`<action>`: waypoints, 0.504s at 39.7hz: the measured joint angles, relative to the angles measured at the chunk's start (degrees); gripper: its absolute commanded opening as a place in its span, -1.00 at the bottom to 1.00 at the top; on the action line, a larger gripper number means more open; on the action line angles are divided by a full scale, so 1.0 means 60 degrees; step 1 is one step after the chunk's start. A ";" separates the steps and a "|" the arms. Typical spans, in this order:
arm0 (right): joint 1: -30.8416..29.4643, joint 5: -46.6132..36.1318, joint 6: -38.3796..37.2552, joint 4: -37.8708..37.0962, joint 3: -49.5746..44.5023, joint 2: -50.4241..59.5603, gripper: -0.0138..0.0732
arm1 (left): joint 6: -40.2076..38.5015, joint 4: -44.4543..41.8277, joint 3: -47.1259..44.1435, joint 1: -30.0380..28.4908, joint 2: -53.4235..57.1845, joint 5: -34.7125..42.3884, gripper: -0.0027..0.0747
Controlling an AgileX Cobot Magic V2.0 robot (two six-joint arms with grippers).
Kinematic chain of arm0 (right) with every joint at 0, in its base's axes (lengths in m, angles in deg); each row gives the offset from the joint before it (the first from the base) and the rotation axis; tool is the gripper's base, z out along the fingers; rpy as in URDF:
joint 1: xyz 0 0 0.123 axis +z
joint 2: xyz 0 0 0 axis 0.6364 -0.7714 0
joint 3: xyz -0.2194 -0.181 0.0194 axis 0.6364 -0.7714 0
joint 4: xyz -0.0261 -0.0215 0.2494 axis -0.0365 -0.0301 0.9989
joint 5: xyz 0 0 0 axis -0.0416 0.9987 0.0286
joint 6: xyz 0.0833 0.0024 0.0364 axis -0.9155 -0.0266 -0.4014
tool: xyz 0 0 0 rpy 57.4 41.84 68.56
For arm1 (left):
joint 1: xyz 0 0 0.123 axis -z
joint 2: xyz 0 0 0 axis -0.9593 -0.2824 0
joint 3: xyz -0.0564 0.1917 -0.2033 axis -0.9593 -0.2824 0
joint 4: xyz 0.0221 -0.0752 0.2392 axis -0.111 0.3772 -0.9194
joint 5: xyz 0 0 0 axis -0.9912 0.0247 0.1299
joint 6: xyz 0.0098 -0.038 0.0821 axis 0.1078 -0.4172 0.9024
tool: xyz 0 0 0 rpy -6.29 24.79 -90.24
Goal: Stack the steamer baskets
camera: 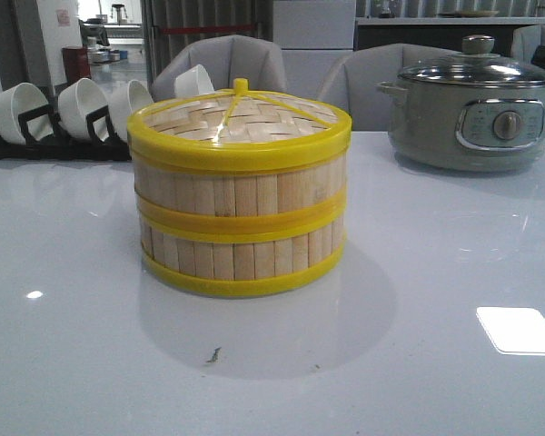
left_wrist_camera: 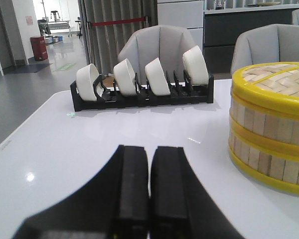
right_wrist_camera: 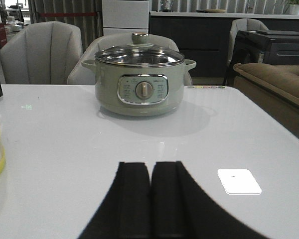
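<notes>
Looking forward from the rig, I see a glossy white table filling the lower two thirds of the front view, with a bright rectangular reflection at lower right and a small dark speck near the bottom centre. Mid-frame stand the two baskets, one on the other: the lower basket sits on the table, the upper basket rests squarely on it, and a woven lid with a yellow rim and knob covers the top. At upper left a black rack holds white bowls on edge. At upper right sits a grey pot with a glass lid, well apart from the stack. Grey chairs stand behind the table, and beyond them dark cabinets and a curtain.

Neither arm shows in the front view. In the left wrist view my left gripper has its fingers pressed together, holding nothing, low over bare table; the stack is cut off at the frame's right edge. In the right wrist view my right gripper is likewise pressed together and empty, facing the pot, with only a sliver of the stack at the left edge. The baskets' insides are hidden by the lid.
</notes>
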 measured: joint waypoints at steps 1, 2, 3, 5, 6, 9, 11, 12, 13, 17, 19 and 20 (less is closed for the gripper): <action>0.0000 0.0000 0.0000 0.0000 0.0000 0.0000 -0.62 | 0.0000 0.0000 0.0000 0.0000 0.0000 0.0000 -0.69; 0.0000 0.0000 0.0000 0.0000 0.0000 0.0000 -0.62 | 0.0000 0.0000 0.0000 0.0000 0.0000 0.0000 -0.69; 0.0000 0.0000 0.0000 0.0000 0.0000 0.0000 -0.62 | 0.0000 0.0000 0.0000 0.0000 0.0000 0.0000 -0.69; 0.0000 0.0000 0.0000 0.0000 0.0000 0.0000 -0.62 | 0.0000 0.0000 0.0000 0.0000 0.0000 0.0000 -0.69; 0.0000 -0.0004 0.0000 0.0000 0.0000 0.0000 -0.62 | 0.0000 0.0000 0.0000 0.0000 0.0000 0.0000 -0.69; 0.0000 -0.0021 0.0000 0.0000 0.0000 0.0000 -0.62 | 0.0000 0.0000 0.0000 0.0000 0.0000 0.0000 -0.69; 0.0000 -0.0064 0.0000 0.0000 0.0000 0.0000 -0.62 | 0.0000 0.0000 0.0000 0.0000 0.0000 0.0000 -0.69; 0.0000 -0.0083 0.0000 0.0000 0.0000 0.0000 -0.62 | 0.0000 0.0000 0.0000 0.0000 0.0000 0.0000 -0.69; 0.0000 -0.0108 0.0000 0.0018 0.0000 0.0000 -0.62 | 0.0000 0.0000 0.0000 0.0000 0.0000 0.0000 -0.69; 0.0000 -0.0141 0.0146 0.0273 0.0000 0.0000 -0.62 | 0.0000 0.0000 0.0000 0.0000 0.0000 0.0000 -0.69; 0.0000 -0.0141 0.0445 0.0484 0.0000 0.0000 -0.62 | 0.0000 0.0000 0.0000 0.0000 0.0000 0.0000 -0.69; 0.0000 -0.0141 0.0636 0.0630 0.0000 0.0000 -0.62 | 0.0000 0.0000 0.0000 0.0000 0.0000 0.0000 -0.69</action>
